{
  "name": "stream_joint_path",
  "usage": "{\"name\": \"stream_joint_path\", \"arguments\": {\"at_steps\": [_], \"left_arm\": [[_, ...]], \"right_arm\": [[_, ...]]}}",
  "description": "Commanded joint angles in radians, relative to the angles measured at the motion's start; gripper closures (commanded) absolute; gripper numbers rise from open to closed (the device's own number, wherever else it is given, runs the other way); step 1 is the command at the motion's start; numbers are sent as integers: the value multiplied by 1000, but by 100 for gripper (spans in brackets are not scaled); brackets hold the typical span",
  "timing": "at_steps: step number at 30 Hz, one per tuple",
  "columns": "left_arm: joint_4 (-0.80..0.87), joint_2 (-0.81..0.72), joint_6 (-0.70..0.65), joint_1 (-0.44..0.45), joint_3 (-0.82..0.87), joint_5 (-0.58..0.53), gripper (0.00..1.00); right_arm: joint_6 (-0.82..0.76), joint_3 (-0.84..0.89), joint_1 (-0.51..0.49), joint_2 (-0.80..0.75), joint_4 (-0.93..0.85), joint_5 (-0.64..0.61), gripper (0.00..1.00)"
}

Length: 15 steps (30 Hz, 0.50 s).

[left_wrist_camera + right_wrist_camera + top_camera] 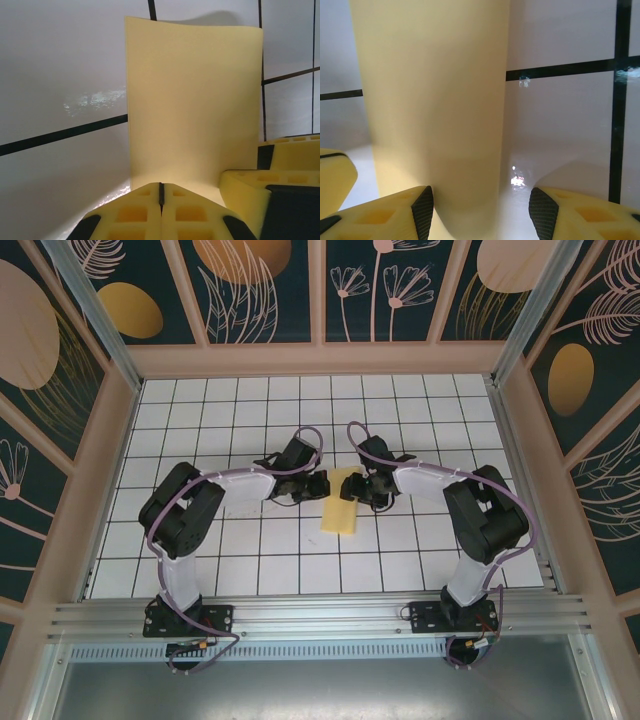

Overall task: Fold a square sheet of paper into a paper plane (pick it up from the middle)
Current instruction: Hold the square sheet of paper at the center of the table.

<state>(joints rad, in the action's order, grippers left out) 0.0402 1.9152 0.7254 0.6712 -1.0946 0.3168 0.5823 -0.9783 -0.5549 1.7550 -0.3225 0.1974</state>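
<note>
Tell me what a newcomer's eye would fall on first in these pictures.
The pale-yellow square sheet of paper lies in the middle of the white grid table. The left gripper has its jaws shut on one side of it, and the right gripper holds its jaws open over the other side.
</note>
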Motion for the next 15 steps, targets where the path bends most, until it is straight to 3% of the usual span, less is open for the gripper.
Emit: {"name": "stream_joint_path", "arguments": {"at_steps": [1,15], "left_arm": [[35,21,-26,11,-30,5,100],[102,71,-53,21,-71,-39,100]], "right_arm": [[-3,32,-13,88,13,-44,41],[-2,31,-14,89,8,-50,41]]}}
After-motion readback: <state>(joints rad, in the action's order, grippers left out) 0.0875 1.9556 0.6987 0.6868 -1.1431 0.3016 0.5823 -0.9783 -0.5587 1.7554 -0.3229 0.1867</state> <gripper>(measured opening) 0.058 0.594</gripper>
